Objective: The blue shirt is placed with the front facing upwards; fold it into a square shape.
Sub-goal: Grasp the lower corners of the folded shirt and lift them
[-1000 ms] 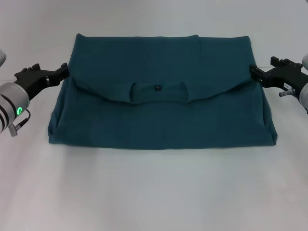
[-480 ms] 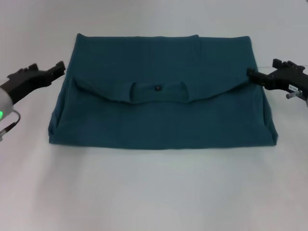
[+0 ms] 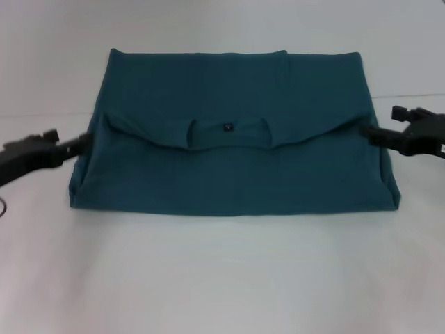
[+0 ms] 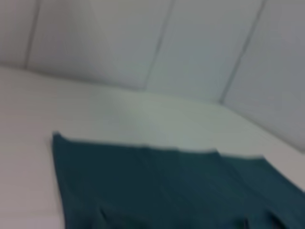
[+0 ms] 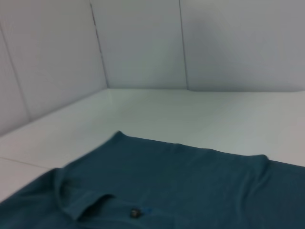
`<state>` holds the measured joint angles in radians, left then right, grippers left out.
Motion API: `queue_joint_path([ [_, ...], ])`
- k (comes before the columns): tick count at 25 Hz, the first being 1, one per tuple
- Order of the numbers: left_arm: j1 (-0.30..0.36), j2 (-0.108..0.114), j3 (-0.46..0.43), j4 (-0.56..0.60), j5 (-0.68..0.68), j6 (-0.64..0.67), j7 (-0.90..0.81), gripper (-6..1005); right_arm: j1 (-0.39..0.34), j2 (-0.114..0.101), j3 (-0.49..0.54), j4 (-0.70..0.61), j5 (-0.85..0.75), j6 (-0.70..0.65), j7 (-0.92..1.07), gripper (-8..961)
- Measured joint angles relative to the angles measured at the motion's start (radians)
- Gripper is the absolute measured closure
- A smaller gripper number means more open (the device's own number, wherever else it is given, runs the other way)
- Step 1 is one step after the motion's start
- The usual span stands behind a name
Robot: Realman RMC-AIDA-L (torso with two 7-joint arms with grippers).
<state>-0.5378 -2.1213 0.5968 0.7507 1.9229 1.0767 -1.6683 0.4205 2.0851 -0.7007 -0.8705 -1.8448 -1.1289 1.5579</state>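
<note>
The blue shirt lies flat on the white table, folded into a wide rectangle. Its collar, with a small dark button, sits on top at the middle, and no lettering shows. My left gripper is raised at the shirt's left edge, its tip well above the cloth. On the opposite side, my right gripper points at the right edge, just below the end of the folded-over flap. The left wrist view shows the shirt with no fingers. In the right wrist view the shirt and button appear.
White table extends all around the shirt, with a wide stretch in front. A pale panelled wall stands behind the table.
Both grippers have come toward the front along the shirt's sides and risen a little, the right one more. The shirt has not moved.
</note>
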Motion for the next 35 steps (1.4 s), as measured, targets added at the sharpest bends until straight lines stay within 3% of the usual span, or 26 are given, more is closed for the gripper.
queue_joint_path([
  [10,-0.015,0.006,0.005,0.046,0.284,0.048,-0.209,141,-0.049,0.001,-0.005,-0.043,-0.013,-0.093,0.043,40],
  [22,-0.050,0.002,0.098,0.016,0.404,-0.057,-0.236,143,-0.050,0.005,-0.017,-0.020,-0.036,-0.099,0.042,40],
  [35,-0.063,-0.010,0.133,-0.007,0.412,-0.104,-0.231,146,-0.050,0.004,-0.022,-0.014,-0.032,-0.103,0.039,45],
])
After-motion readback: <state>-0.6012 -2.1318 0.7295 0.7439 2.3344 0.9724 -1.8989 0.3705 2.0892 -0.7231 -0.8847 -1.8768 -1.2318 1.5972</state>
